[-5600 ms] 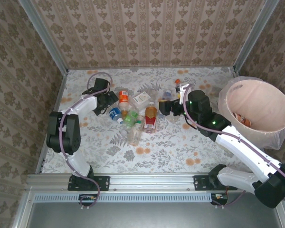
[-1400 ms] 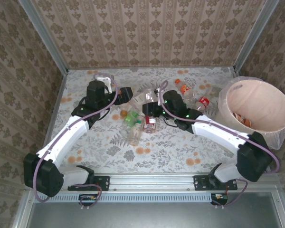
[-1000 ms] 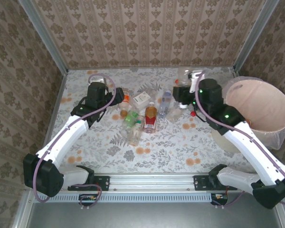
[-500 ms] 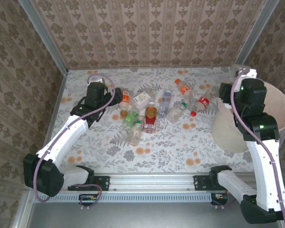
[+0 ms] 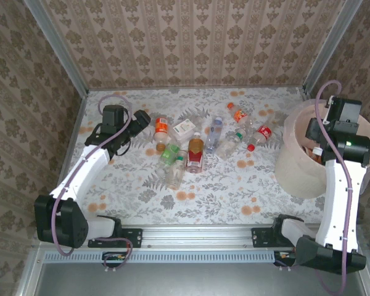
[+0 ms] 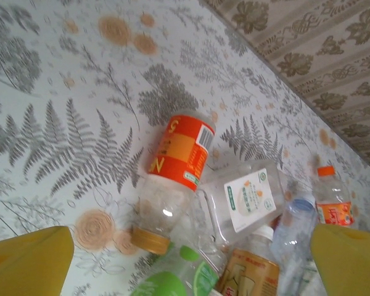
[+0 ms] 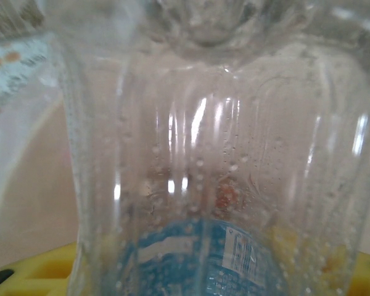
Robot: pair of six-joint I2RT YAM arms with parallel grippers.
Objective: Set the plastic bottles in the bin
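Note:
Several plastic bottles lie in a loose heap mid-table: an orange-labelled one (image 5: 161,127) (image 6: 179,154), a square clear one with a white label (image 5: 184,128) (image 6: 250,197), a green-labelled one (image 5: 169,154) and a brown-labelled one (image 5: 196,151). My left gripper (image 5: 140,119) (image 6: 188,246) is open, hovering just left of the heap with nothing between its yellow fingers (image 6: 24,262). My right gripper (image 5: 314,137) (image 7: 200,271) hangs over the bin (image 5: 293,166), shut on a clear bottle with a blue label (image 7: 203,185). The bin's pink inside shows behind that bottle.
More bottles lie toward the bin: a blue-capped one (image 5: 214,132), a green-capped one (image 5: 229,143), a red-labelled one (image 5: 262,132) and an orange one (image 5: 237,114). Patterned walls close off the back and both sides. The bin stands at the table's right edge.
My right arm swung right from above the table to over the bin, carrying the blue-labelled bottle. My left arm rose, still open.

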